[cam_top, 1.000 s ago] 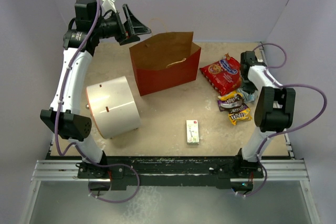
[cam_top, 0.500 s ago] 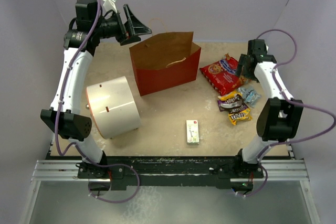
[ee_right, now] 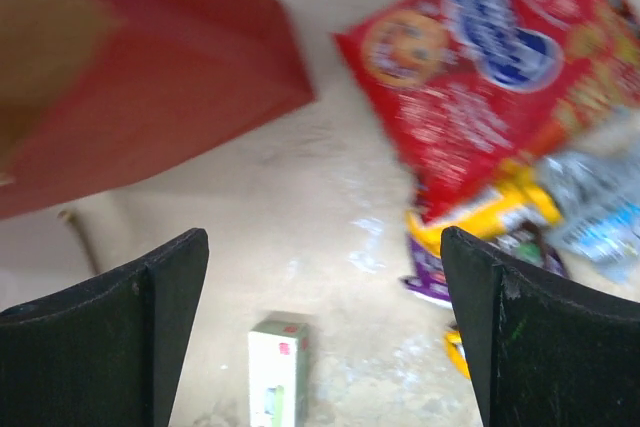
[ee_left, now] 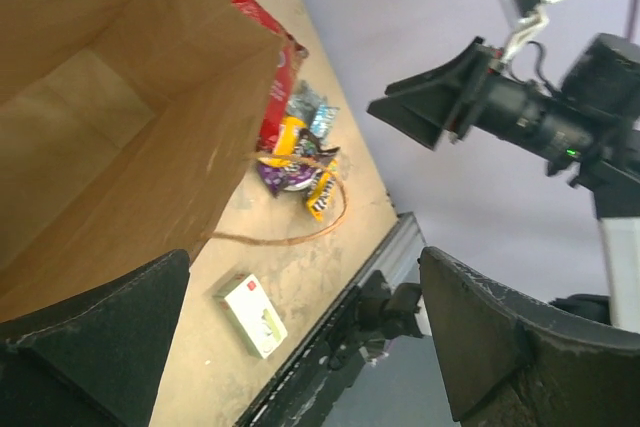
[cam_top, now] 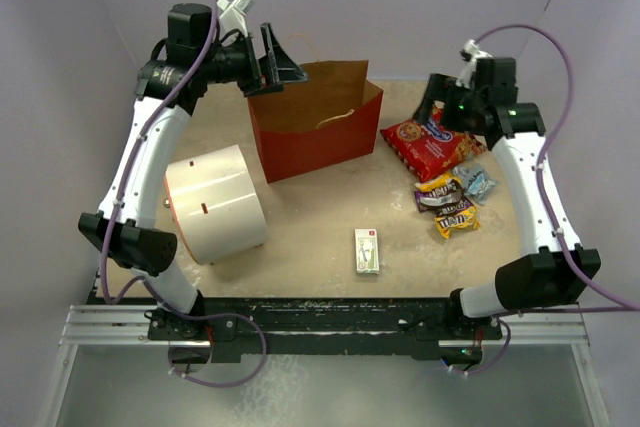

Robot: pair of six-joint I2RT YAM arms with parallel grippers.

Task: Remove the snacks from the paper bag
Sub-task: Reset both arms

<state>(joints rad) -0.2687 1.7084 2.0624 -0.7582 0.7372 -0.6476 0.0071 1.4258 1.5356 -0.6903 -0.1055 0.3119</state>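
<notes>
Snacks (cam_top: pixel 447 203) lie heaped right of centre in the overhead frame, out on the table (cam_top: pixel 310 212) and apart from the bag (cam_top: pixel 315 137), which stands upright and open-mouthed at upper centre. A cookie bag (cam_top: pixel 430 144) tops the heap, candy packs below it, a blue wrapper (cam_top: pixel 478 183) at their right. The left gripper (cam_top: pixel 285 59) hangs at the bag's upper-left rim, fingers wide apart and empty. Its wrist view looks into the brown inside, where nothing shows (part of the floor is cut off by the frame). The right gripper (cam_top: pixel 432 105) hovers over the cookie bag's upper edge, fingers spread, nothing between them. Unloading looks finished or nearly so. The next move is to draw both arms back from the bag and snacks. Any leftover means reaching down through the mouth without snagging the handle (ee_left: pixel 300 240) or tipping the bag.
</notes>
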